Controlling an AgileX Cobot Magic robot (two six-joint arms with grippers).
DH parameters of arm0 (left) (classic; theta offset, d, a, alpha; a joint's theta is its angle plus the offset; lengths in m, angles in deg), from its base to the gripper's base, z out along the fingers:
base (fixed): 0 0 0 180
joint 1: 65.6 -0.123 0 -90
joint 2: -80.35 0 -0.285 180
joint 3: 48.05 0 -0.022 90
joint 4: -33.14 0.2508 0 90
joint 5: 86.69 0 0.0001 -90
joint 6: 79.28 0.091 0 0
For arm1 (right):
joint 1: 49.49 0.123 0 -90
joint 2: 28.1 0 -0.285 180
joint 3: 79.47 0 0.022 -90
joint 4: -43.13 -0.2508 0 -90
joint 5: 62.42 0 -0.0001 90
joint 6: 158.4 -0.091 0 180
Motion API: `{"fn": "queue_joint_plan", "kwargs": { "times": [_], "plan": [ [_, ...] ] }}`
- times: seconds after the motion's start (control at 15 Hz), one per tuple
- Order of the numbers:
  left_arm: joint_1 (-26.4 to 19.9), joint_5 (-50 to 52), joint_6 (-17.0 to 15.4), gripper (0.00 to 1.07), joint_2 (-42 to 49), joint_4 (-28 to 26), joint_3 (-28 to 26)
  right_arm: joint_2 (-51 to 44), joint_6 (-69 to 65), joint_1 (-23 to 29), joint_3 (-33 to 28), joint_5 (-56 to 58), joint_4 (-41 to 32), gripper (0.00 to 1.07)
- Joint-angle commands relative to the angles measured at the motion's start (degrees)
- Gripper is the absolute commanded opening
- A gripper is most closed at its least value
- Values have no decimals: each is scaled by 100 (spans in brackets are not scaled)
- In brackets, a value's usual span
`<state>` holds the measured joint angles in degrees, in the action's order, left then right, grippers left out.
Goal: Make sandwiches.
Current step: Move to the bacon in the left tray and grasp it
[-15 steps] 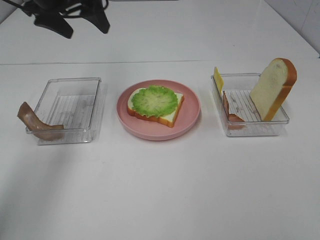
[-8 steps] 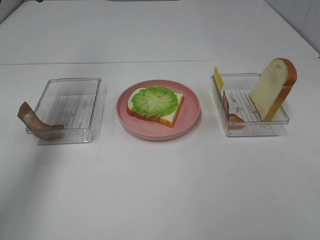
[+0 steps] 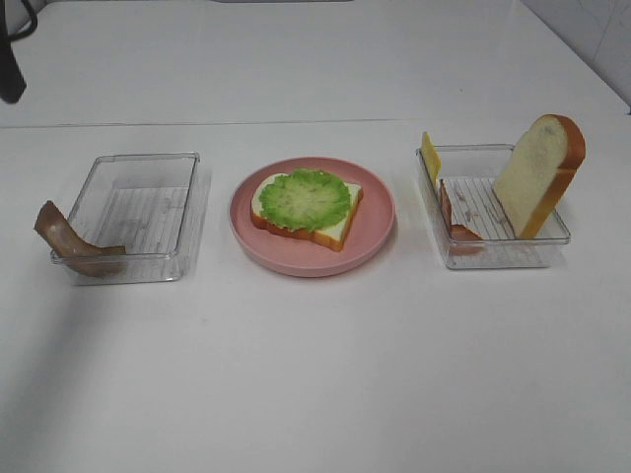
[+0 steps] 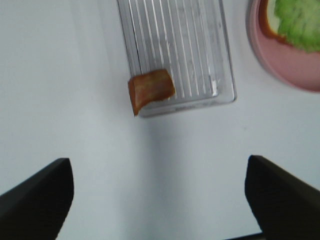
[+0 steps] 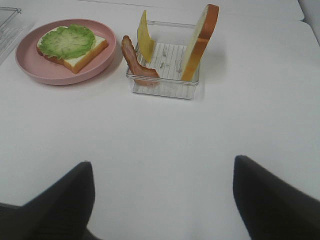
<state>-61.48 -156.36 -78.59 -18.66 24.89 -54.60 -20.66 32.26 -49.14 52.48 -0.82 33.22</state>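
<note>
White table [image 3: 315,374], sandwich [image 3: 340,229] half built on the plate [image 3: 380,236]: bread plus lettuce [image 3: 306,199], bacon [image 3: 71,241] draped over the left tray [image 3: 148,163], cheese [image 3: 430,156], more bacon [image 3: 455,225] and top slice [image 3: 540,172] waiting in the right tray [image 3: 493,258]. Since a second ago, left arm [image 3: 10,69] pulled back to a sliver at the edge. Both empty and spread wide, left gripper [image 4: 157,165] and right gripper [image 5: 162,165], so probably bacon next.

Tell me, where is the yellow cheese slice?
In the high view, the cheese slice stands on the right, at the right tray's far-left corner, between the pink plate and the leaning bread.
</note>
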Motion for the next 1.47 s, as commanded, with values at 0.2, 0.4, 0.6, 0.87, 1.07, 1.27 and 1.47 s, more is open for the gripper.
{"fn": "queue_joint_plan", "kwargs": {
  "times": [0.2,0.4,0.6,0.87,1.07,1.27,1.47],
  "plan": [
    [0,126,-338,88,63,109,985,-63,40,-40,-11,-23,-11,73],
    [0,1249,-653,88,-281,281,1249,-63,40,-40,-11,-23,-11,73],
    [0,1679,-682,82,-882,281,1249,-63,40,-40,-11,-23,-11,73],
    [0,2257,-682,76,-1684,235,1249,-63,40,-40,-11,-23,-11,73],
    [0,2481,-682,72,-1931,160,1249,-63,40,-40,-11,-23,-11,73],
    [0,2532,-682,55,-1954,109,1249,-63,40,-40,-11,-23,-11,73],
    [0,2515,-682,51,-1948,97,1209,-63,40,-40,-11,-23,-11,73]
  ]
}}
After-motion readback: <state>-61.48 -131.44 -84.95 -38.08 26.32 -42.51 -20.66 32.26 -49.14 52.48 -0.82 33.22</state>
